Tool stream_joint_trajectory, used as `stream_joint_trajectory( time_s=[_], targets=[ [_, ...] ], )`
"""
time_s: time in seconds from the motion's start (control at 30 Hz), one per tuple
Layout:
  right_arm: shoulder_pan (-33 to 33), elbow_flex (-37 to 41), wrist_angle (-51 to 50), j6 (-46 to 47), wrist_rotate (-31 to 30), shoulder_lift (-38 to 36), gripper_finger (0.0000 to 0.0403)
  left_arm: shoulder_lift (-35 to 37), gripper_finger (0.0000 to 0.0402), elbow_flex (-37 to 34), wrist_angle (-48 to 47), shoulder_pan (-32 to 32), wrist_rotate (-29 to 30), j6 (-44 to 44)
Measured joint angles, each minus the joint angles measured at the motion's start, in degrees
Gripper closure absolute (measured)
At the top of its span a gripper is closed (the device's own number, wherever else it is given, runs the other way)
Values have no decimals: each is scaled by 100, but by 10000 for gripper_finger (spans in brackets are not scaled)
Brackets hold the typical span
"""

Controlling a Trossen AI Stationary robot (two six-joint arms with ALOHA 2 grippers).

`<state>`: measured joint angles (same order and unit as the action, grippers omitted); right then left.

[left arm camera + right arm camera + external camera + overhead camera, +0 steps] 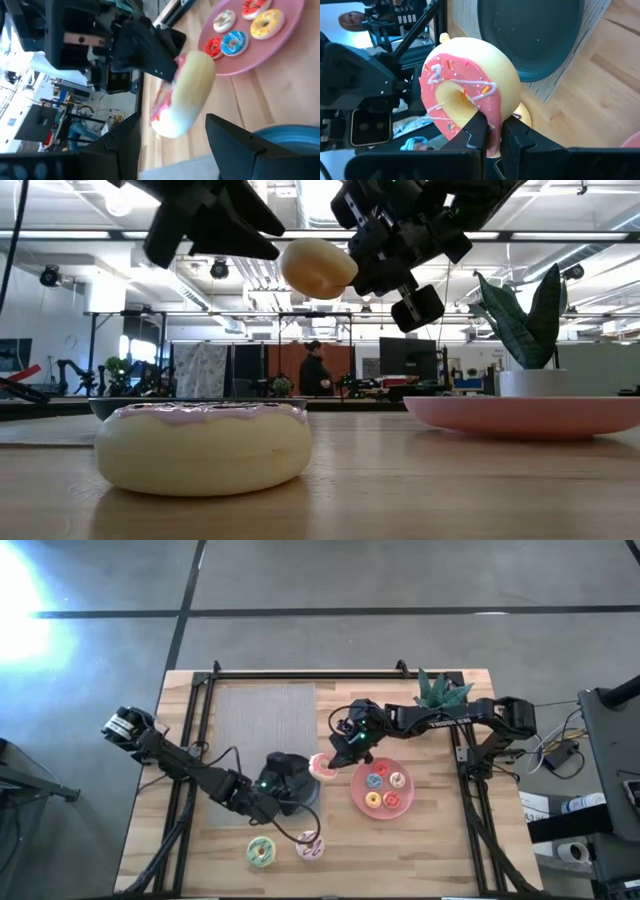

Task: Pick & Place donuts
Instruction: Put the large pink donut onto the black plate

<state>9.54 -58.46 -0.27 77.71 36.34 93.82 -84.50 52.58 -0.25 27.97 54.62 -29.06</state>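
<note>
My right gripper (337,754) is shut on a pink-frosted donut (322,767) with sprinkles, held in the air beside a dark plate (300,795). My left gripper (172,145) is open. Its two fingers stand on either side of that donut (182,95) without touching it. A green donut (261,852) and a white streaked donut (310,846) lie flat on the wood near the front edge. Several tiny donuts (384,789) lie on a pink plate (360,802). My right gripper pinches the pink donut's rim (493,126) between its two fingers (476,131), which stand close together on a small bit of the frosted edge. The donut (318,268) stands on edge beyond the fingertips, lifted clear of the table.
A grey mat (262,715) covers the far left of the table, with the dark plate on its near edge. A potted plant (440,690) stands at the far right. Black rails (300,673) frame the table. A person (316,370) stands in the room behind.
</note>
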Motion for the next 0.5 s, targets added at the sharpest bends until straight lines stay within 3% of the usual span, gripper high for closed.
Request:
stream_joint_trajectory(
  time_s=[0.17,0.5],
  targets=[
    [4,0,20,103,70,0,378,-180,209,-9,255,-129,-318,-298],
    [0,0,35,133,173,0,378,-396,209,-7,614,-300,-253,-500]
  ],
)
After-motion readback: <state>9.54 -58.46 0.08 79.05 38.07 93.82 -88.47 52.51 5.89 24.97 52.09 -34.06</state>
